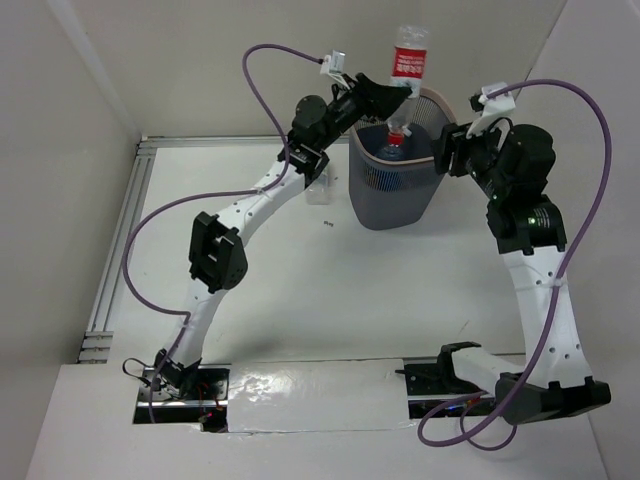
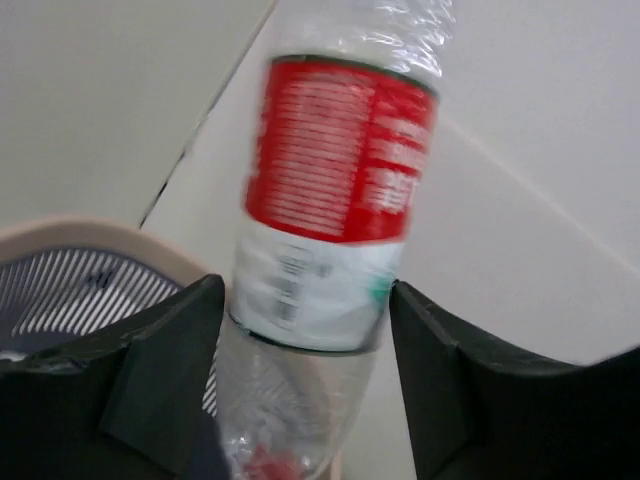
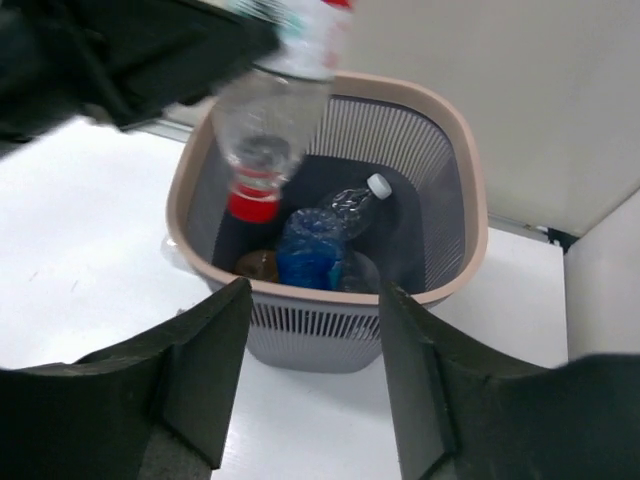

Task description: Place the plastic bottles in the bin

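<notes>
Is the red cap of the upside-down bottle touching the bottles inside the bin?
Apart. The right wrist view shows the red cap hanging above the blue-labelled bottle.

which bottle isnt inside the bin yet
The red-label bottle, cap-down between the left gripper fingers above the bin; the blue-label bottle already lies inside.

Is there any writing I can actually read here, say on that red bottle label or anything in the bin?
None can be read.
Red-label bottle: rows of white print on the red band, too blurred.
Its white lower band: dark marks, blurred.
Blue-label bottle in the bin: no print can be made out.
Table: a small dark mark, too small.
</notes>
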Available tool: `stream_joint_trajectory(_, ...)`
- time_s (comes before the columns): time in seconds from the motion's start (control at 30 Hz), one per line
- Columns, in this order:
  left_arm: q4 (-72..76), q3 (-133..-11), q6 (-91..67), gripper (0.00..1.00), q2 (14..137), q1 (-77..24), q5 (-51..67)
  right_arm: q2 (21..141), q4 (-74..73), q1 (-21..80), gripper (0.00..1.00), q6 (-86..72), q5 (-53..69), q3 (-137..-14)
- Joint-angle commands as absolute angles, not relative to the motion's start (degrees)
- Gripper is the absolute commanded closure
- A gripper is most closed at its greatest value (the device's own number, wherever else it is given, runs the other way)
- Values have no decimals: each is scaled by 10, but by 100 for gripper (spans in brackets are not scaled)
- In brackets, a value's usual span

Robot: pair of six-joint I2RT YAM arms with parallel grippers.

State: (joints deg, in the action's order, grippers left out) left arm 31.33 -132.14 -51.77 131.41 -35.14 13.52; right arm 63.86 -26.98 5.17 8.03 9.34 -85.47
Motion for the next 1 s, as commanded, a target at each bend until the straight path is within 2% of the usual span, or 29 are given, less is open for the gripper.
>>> stream_joint_trajectory(0.0, 288, -1366, -467, 18, 1326, -351, 91, 616, -257, 46, 34, 78, 147, -843)
stream_joint_trajectory(0.07, 274, -1372, -460, 6, 1326, -351, 77, 611, -262, 40, 23, 89, 163, -838)
stream_joint_trajectory(0.13, 274, -1386, -460, 1, 1332, -351, 76, 611, -262, 40, 16, 95, 197, -838)
stream_joint_trajectory(0.2, 267, -1405, -460, 1, 1332, -345, 83, 617, -269, 40, 6, 107, 236, -838)
stream_joint_trajectory(0.27, 267, -1412, -460, 1, 1314, -338, 88, 629, -269, 40, 0, 107, 258, -838)
stream_joint_trajectory(0.33, 260, -1398, -449, 1, 1287, -325, 88, 644, -275, 40, 0, 114, 287, -853)
stream_joint_trajectory(0.43, 248, -1291, -414, 1, 1168, -297, 106, 693, -289, 56, 0, 121, 301, -897)
stream_joint_trajectory(0.53, 240, -1086, -369, 1, 984, -259, 99, 754, -289, 104, 0, 121, 295, -943)
stream_joint_trajectory(0.63, 201, -890, -310, 1, 852, -225, 73, 809, -283, 207, 22, 149, 216, -970)
stream_joint_trajectory(0.7, 152, -775, -286, 1, 737, -205, 73, 837, -270, 296, 27, 171, 131, -980)
stream_joint_trajectory(0.73, 131, -740, -280, 1, 702, -190, 68, 874, -270, 325, 33, 180, 100, -989)
stream_joint_trajectory(0.8, 91, -680, -259, 1, 600, -183, 56, 915, -264, 377, 39, 188, 9, -1016)
stream_joint_trajectory(0.87, 36, -599, -248, 1, 536, -175, 33, 981, -258, 440, 37, 188, -59, -1046)
stream_joint_trajectory(0.9, 20, -576, -248, 1, 478, -175, 33, 1004, -252, 453, 32, 183, -103, -1057)
stream_joint_trajectory(0.93, -8, -537, -248, 1, 451, -169, 33, 1053, -252, 471, 21, 160, -150, -1086)
stream_joint_trajectory(0.97, -21, -520, -257, 1, 426, -169, 33, 1078, -262, 476, 18, 146, -169, -1103)
